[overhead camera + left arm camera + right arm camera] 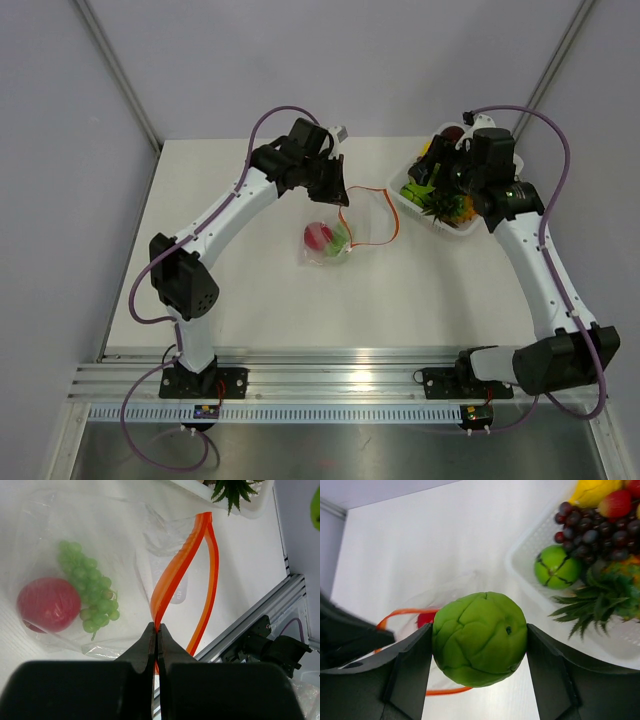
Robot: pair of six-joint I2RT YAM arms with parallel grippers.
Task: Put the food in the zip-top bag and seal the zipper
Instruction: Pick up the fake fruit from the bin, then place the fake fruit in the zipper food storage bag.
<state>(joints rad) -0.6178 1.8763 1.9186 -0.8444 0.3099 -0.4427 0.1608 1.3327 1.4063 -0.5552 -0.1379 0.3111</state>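
Lab: aluminium rail (330,378), plain enclosure walls (60,150)

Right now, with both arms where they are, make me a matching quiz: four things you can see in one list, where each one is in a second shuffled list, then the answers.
Things:
1. green lumpy fruit
2. red round fruit
3. orange zipper strip
4. dark grapes

Places:
A. in the white tray
B. pinched in the left jaws
C. inside the clear bag
D. held in the right jaws

Pairs: 1-D, 2-C, 3-B, 4-A
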